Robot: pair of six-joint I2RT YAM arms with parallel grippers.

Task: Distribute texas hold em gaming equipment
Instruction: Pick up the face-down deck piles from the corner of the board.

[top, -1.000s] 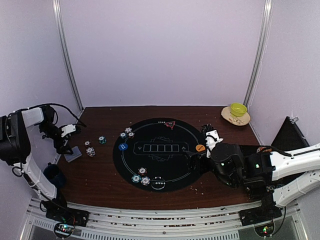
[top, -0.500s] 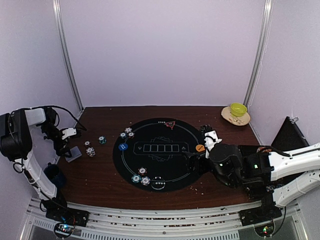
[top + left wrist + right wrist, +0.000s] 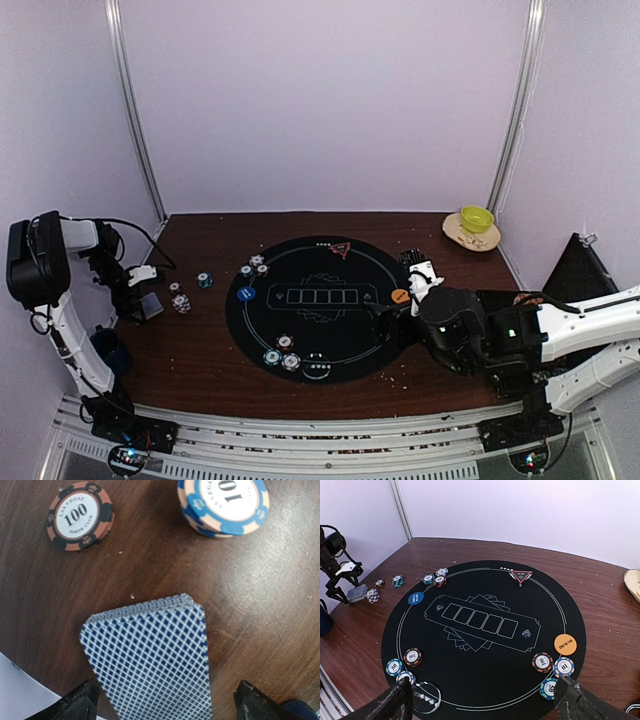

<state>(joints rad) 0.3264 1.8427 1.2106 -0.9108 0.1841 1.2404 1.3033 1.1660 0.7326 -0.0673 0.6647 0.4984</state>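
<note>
The blue-lattice-backed card deck (image 3: pixel 150 660) lies face down on the wooden table, left of the black round mat (image 3: pixel 350 320). My left gripper (image 3: pixel 165 705) is open, low over the deck, one finger on each side with a gap. A 100 chip (image 3: pixel 80 516) and a blue 10 chip stack (image 3: pixel 222 505) lie just beyond the deck. My right gripper (image 3: pixel 485 702) is open and empty above the mat's near edge. On the mat sit the blue button (image 3: pixel 415 598), the orange button (image 3: pixel 565 644), the red triangle marker (image 3: pixel 520 576) and several chips (image 3: pixel 542 662).
A clear round disc (image 3: pixel 426 697) lies on the mat's near edge. A yellow-green bowl (image 3: pixel 476 218) stands on a plate at the far right corner. A dark blue mug (image 3: pixel 108 352) stands near the left arm's base. More chips (image 3: pixel 204 280) lie between deck and mat.
My left gripper has moved nearer and down onto the deck's place, and now straddles it. The right arm has hardly moved.
</note>
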